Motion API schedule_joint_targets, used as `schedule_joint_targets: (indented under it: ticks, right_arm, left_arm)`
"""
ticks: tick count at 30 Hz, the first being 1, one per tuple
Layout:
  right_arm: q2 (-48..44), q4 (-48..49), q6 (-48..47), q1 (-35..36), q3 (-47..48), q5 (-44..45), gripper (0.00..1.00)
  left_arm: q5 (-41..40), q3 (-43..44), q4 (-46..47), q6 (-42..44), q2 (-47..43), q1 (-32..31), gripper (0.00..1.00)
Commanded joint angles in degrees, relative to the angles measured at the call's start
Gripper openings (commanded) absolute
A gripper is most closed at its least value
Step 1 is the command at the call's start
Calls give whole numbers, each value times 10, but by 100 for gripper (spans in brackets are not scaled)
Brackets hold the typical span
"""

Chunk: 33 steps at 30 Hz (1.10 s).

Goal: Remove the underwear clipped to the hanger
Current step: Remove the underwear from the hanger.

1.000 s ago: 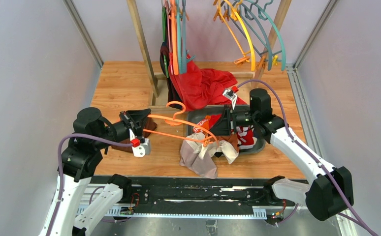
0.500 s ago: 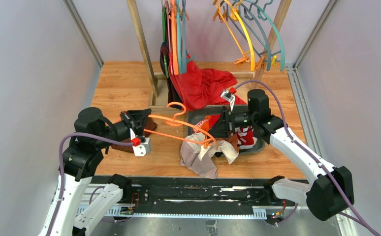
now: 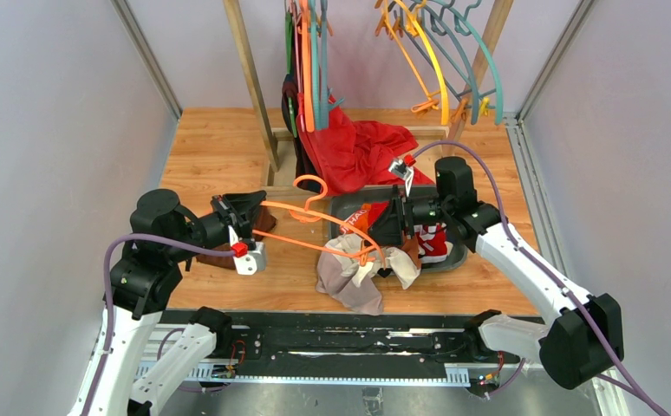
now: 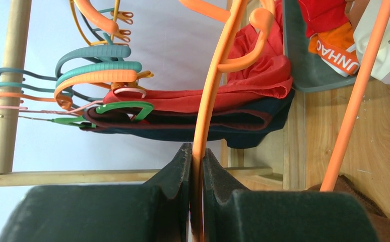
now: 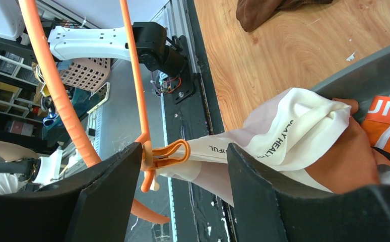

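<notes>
Beige underwear (image 5: 288, 133) on orange clip (image 5: 169, 153) between fingers (image 5: 107, 194) of right end effector (image 5: 183, 156)

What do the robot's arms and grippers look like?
The left arm and right arm are white with chunky black joints, and a purple cable loops along each. The left gripper and right gripper each have two thick dark fingers, by a white block with a red bit.

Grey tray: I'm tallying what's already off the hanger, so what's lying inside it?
Inside the grey tray lie red briefs with white trim and an orange-waistband garment; pale beige briefs hang from the hanger's clip above its near rim. The right gripper covers the middle, hiding anything there.
</notes>
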Motion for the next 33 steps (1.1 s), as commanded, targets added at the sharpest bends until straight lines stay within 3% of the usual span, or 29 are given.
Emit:
schedule_joint_targets:
  ticks: [1,8,16,25,33]
  right_arm:
    - [-1,-8,-4,8,17,-1,65]
    - [6,57,64,8,-5,-27,65]
    - [-7,120,121,8,-45,-28,57]
    - [-9,106,105,7,-56,-4,61]
    - [-10,127,122,6,-70,-8,58]
  left_arm:
    - [-11,-3,37,1,-1,-1,0]
    - [-3,-14,42,39,1,-1,0]
    - [-12,-56,107,74,-12,-2,0]
    - [9,-77,141,63,-22,-2,0]
    - [-11,-88,172,55,-24,-2,0]
